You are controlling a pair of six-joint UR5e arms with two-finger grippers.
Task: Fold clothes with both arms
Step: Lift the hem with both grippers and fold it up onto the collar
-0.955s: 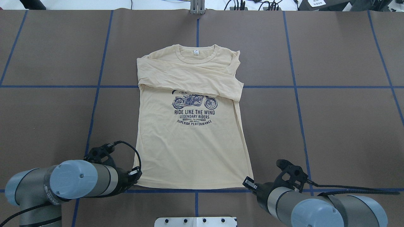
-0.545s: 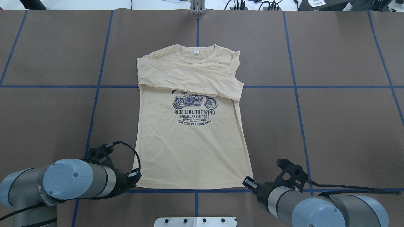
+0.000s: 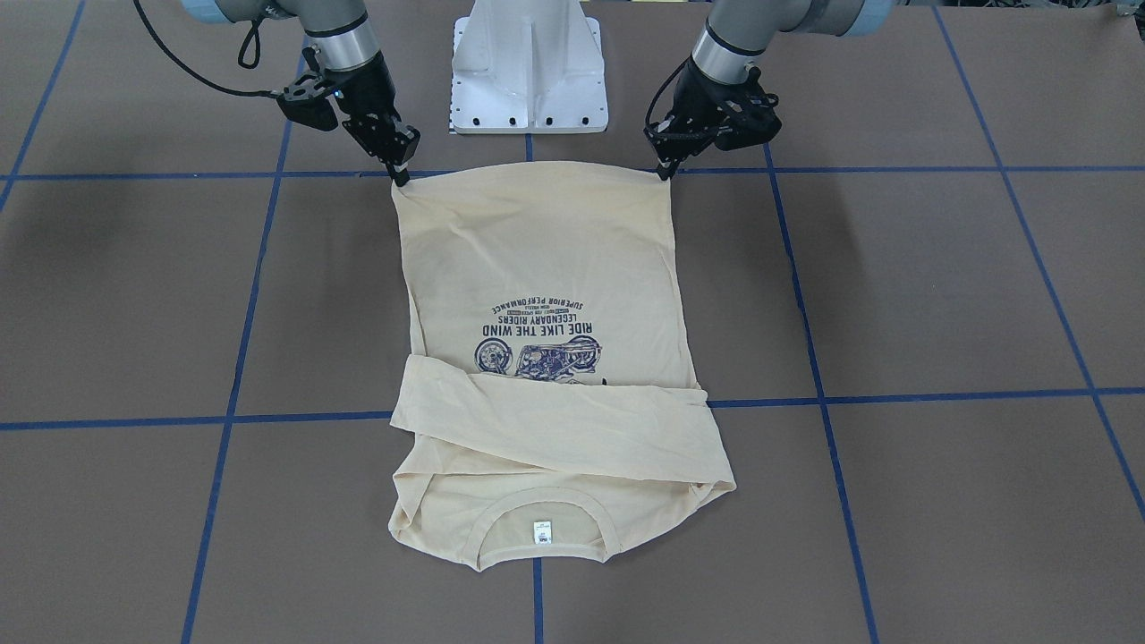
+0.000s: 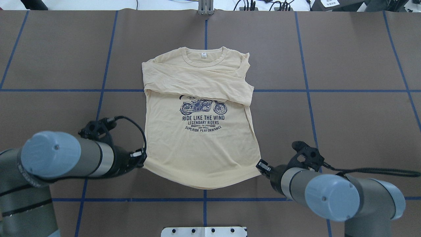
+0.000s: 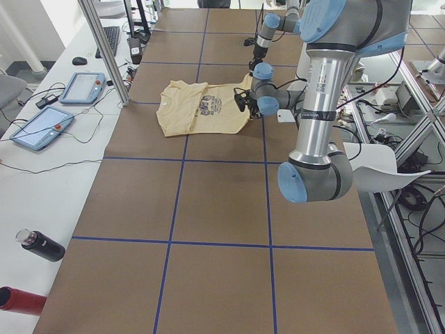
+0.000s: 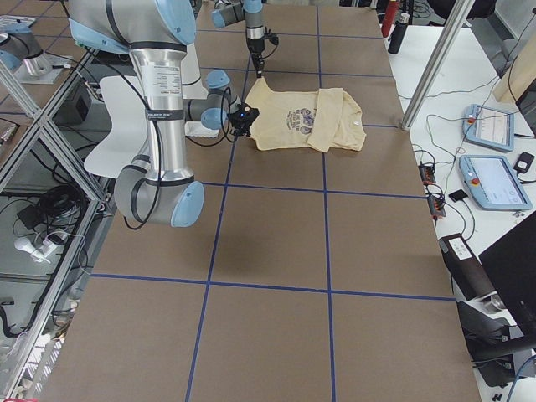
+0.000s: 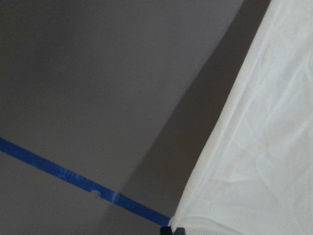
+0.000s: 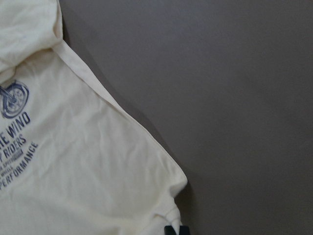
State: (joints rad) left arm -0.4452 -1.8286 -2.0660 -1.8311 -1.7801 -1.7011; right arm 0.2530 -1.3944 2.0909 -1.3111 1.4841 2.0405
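Observation:
The clothes are one pale beige long-sleeved T-shirt [image 4: 197,148] lying print-up on the brown table, collar at the far side, with its sleeves folded across the chest. My left gripper [image 4: 142,160] is shut on the hem's left corner, and my right gripper [image 4: 260,165] is shut on the hem's right corner. Both corners are raised off the table, and the hem sags between them. In the front-facing view the left gripper [image 3: 664,170] and right gripper [image 3: 400,174] pinch the same corners of the T-shirt [image 3: 546,259]. Each wrist view shows a hem corner [image 7: 181,223] [image 8: 171,215] meeting the fingertips at the bottom edge.
The white pedestal base [image 3: 528,72] stands on the near side of the hem. Blue tape lines [image 4: 98,89] grid the brown table. A metal post [image 4: 205,8] rises at the far edge. Tablets [image 5: 42,129] and a bottle [image 5: 40,245] lie on the side bench.
Both grippers have risen and moved away from the robot's base toward the collar, carrying the hem corners. The hem's middle now sags in a curve.

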